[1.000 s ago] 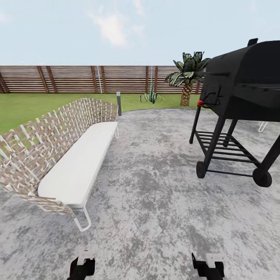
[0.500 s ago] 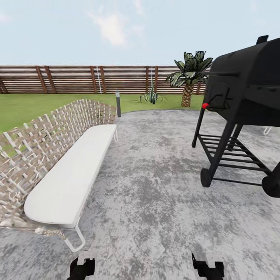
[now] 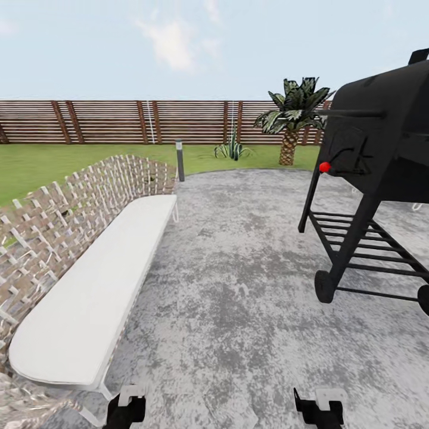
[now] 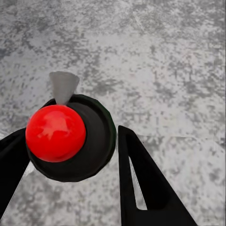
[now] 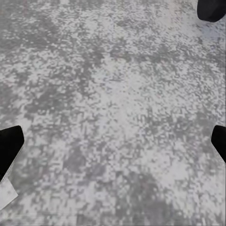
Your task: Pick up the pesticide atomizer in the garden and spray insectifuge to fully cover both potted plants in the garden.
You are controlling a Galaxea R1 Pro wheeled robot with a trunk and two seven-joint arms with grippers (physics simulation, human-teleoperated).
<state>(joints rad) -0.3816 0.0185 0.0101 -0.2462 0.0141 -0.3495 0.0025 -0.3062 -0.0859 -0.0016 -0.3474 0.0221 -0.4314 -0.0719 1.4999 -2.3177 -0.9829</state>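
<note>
Currently:
Progress: atomizer picked up, spraying undone; robot on patio (image 3: 238, 286), bench (image 3: 89, 298) at 9 o'clock.
Left gripper (image 4: 70, 188): fingers apart.
Right gripper (image 5: 113, 155): fingers apart, empty.

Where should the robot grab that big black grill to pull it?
Probably the thin handle with the red knob on the grill end, coming from the open patio side that faces the bench. It sticks out from the body and looks slim enough to close around.
</note>
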